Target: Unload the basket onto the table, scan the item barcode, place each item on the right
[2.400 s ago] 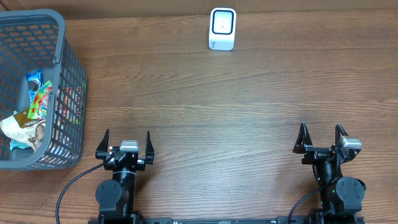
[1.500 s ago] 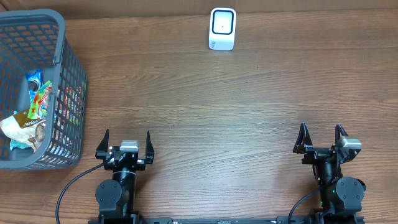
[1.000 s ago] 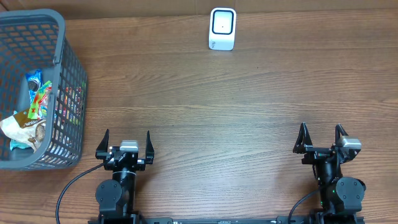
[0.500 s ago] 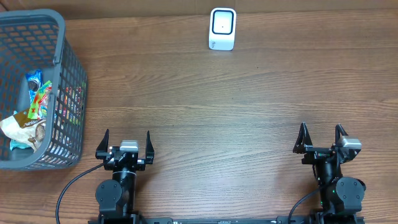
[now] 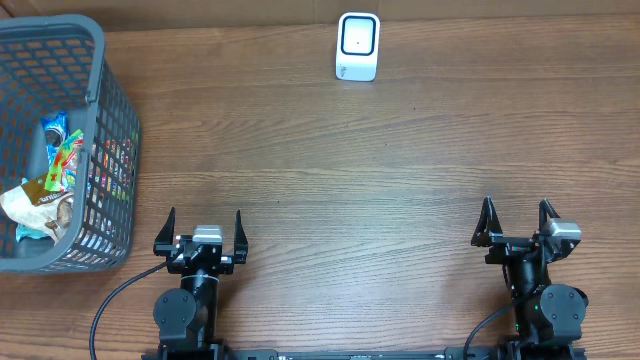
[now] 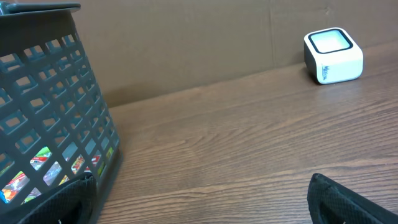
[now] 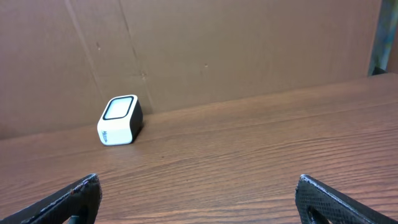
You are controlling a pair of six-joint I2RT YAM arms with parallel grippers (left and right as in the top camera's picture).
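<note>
Grey mesh basket (image 5: pixel 100 60) at far left holds the crinkly snack packets (image 5: pixel 45 195) seen from overhead, well apart from the white scanner (image 5: pixel 358 46) at the back, and the left gripper (image 5: pixel 204 218) and right gripper (image 5: pixel 516 208) both sit spread wide, empty. Left wrist view adds the basket's tall wall with packets showing through the mesh; I'd guess they're light, soft, slippery, best pinched at a crimped end from above. Right wrist view catches only the scanner, no basket.
</note>
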